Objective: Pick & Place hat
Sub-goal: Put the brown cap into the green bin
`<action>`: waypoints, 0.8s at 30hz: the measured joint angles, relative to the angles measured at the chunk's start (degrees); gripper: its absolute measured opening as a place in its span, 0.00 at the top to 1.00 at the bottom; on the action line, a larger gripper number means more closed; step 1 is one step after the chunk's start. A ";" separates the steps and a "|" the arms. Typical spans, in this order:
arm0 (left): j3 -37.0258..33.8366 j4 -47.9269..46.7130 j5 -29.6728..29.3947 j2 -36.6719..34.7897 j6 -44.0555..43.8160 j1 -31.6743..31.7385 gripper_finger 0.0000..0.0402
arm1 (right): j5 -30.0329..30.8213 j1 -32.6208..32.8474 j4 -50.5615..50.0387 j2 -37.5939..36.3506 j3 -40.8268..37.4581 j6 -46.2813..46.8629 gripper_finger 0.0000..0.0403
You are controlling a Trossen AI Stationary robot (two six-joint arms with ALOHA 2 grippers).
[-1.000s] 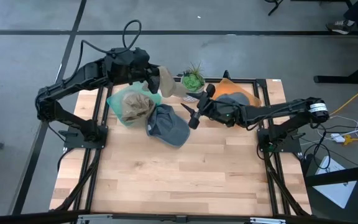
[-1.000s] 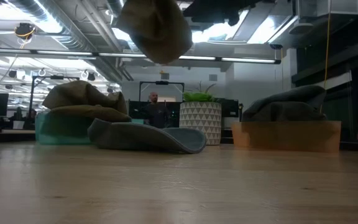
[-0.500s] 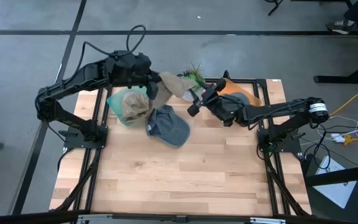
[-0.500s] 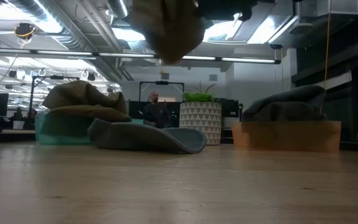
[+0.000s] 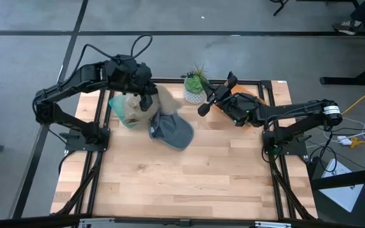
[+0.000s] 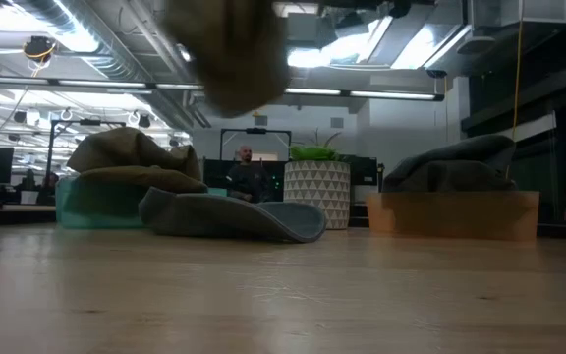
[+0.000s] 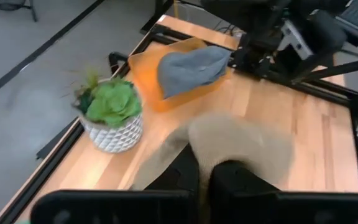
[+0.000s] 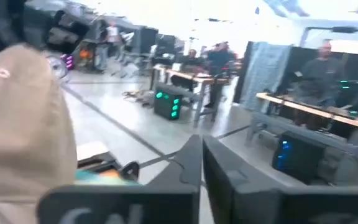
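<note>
A tan hat [image 5: 165,101] hangs in the air above the blue-grey cap [image 5: 170,130], which lies flat on the table. My left gripper [image 5: 148,101] is shut on the tan hat. The low view shows the tan hat [image 6: 232,49] high above the table top. My right gripper [image 5: 203,109] stands to the right of the tan hat, between the plant pot and the orange bin. It is raised and shut with nothing between its fingers [image 8: 191,168]. In the right wrist view the tan hat [image 8: 23,130] sits off to one side, apart from those fingers. My left gripper pinches the tan hat's cloth [image 7: 229,152] between its two fingers [image 7: 229,180], at the hat's edge nearest the wrist. The hat's rounded crown [image 7: 247,140] bulges beyond the fingers. The hat hangs clear of the table and of the cap below.
A teal bin [image 5: 120,111] with another tan hat in it stands at the far left. An orange bin [image 5: 253,96] holding a grey hat stands at the far right. A potted plant [image 5: 196,82] sits between them at the far edge. The near half of the table shows bare wood.
My left gripper first carried the tan hat toward the right gripper. It then drew back toward the left and near side, over the cap. My right gripper rose toward the hat and shut without taking hold of it.
</note>
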 joint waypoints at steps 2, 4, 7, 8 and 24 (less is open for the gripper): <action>0.00 -0.91 -0.81 -0.53 -0.84 0.00 0.99 | -2.46 0.00 -1.40 -0.11 0.00 1.38 0.99; 0.00 -2.48 -1.19 -0.96 -1.89 0.06 0.99 | -3.61 0.02 -2.47 -0.11 0.00 4.08 0.97; 0.00 -5.06 -2.58 -1.21 -3.47 0.12 0.99 | -6.69 0.02 -4.65 -0.11 0.00 8.08 0.89; 0.00 -6.20 -3.26 -1.22 -3.53 0.11 0.99 | -7.72 0.02 -5.35 -0.11 0.00 9.19 0.86; 0.00 -19.32 -15.40 -2.79 -1.90 3.17 0.99 | -14.62 1.05 -7.10 -0.26 1.82 16.28 0.58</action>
